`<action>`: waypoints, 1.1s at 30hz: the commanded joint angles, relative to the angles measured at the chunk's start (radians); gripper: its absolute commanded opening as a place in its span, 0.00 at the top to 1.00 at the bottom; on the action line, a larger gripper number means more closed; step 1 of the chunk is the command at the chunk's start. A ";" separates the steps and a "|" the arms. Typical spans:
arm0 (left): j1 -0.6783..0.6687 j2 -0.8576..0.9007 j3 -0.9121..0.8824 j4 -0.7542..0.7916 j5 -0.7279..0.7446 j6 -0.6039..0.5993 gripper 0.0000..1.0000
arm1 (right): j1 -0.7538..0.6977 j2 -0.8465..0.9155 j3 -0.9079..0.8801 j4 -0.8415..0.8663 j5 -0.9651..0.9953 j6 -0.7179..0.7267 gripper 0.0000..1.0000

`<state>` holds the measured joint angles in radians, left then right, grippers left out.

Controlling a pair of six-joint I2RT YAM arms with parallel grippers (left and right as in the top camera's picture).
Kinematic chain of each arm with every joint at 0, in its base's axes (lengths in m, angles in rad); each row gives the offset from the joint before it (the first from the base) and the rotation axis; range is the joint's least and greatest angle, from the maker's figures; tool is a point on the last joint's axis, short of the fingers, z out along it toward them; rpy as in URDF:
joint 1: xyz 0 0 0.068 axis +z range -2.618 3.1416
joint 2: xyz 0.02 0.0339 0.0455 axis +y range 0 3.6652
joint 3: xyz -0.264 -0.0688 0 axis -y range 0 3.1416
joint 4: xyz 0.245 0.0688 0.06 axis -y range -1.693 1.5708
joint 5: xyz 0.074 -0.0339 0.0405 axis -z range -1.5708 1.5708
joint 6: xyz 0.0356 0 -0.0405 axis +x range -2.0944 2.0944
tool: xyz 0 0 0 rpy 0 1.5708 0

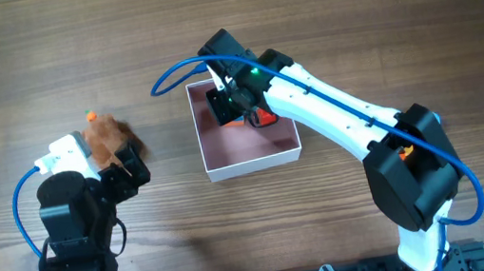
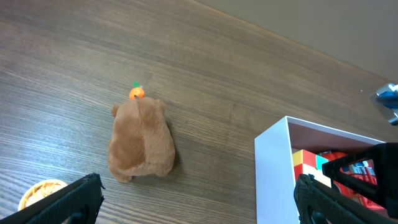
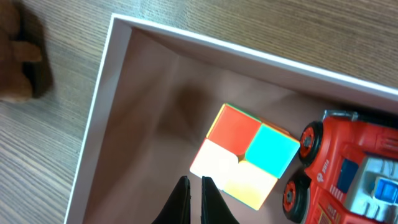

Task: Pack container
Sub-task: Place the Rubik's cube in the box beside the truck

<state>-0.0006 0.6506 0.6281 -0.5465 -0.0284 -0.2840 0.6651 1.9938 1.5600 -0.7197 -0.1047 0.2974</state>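
The container (image 1: pixel 256 163), a square white box with a pink inside, stands mid-table. It holds a colour cube (image 3: pixel 245 155) and a red toy truck (image 3: pixel 348 171). My right gripper (image 3: pixel 193 190) is shut and empty, hanging inside the container (image 3: pixel 99 124) just left of the cube; in the overhead view the right gripper (image 1: pixel 229 101) is over the box's back part. A brown plush toy (image 1: pixel 107 134) lies left of the box. My left gripper (image 2: pixel 199 202) is wide open and empty, just short of the plush (image 2: pixel 140 140), with the container well off to its right.
A small tan round object (image 2: pixel 40 190) shows by the left finger at the bottom edge of the left wrist view. The plush has a small orange knob (image 2: pixel 137 93) at its far end. The right arm (image 1: pixel 345 120) reaches across the table from the front right.
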 commanded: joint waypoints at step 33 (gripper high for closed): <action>0.006 -0.006 0.023 -0.014 -0.006 -0.012 0.00 | 0.033 0.104 0.002 -0.041 0.117 0.070 0.96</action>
<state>-0.0006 0.6506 0.6281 -0.5617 -0.0284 -0.2840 0.6979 2.0769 1.5600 -0.7540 -0.0185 0.3550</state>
